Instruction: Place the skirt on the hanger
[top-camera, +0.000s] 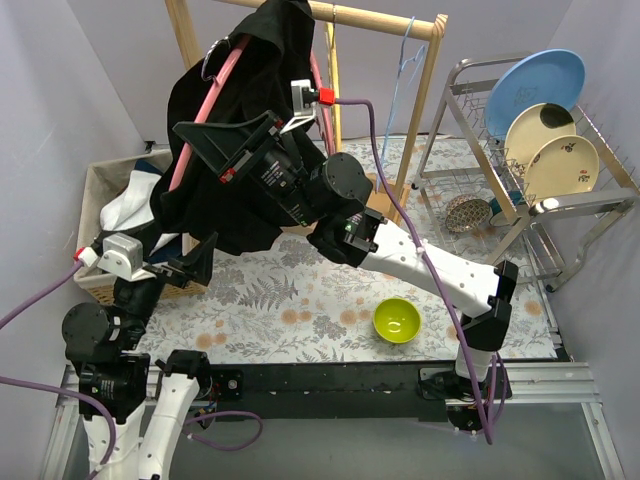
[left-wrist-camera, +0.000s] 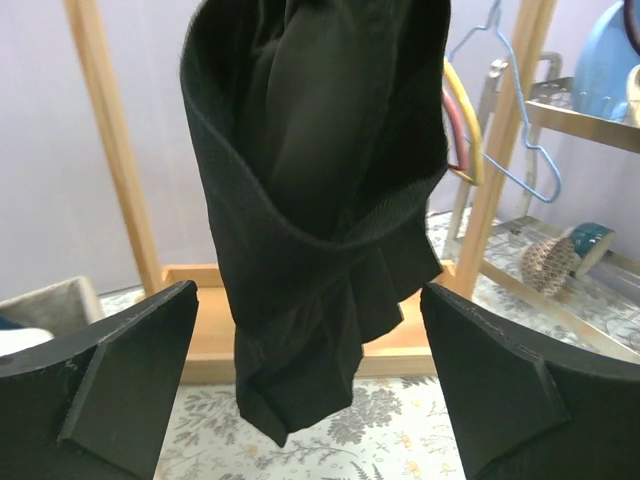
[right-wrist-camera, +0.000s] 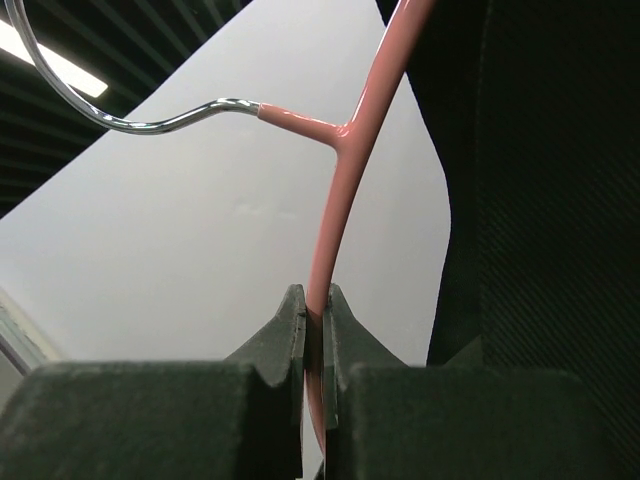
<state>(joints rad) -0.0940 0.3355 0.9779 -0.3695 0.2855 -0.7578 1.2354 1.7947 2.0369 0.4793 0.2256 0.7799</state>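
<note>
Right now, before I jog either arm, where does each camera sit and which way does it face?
Top external: above and behind the bases, looking down on the table; both arms show, black skirt draped over pink hanger.
Left wrist: faces forward at the hanging skirt; left gripper open.
Right wrist: looks upward; right gripper shut on the hanger.
Shared: skirt in all three; hanger in top and right wrist.

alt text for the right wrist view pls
The right pincer is shut on the thin pink arm of a hanger, whose metal hook curves off to the upper left. Black skirt fabric fills the right side, against a pale wall.
</note>
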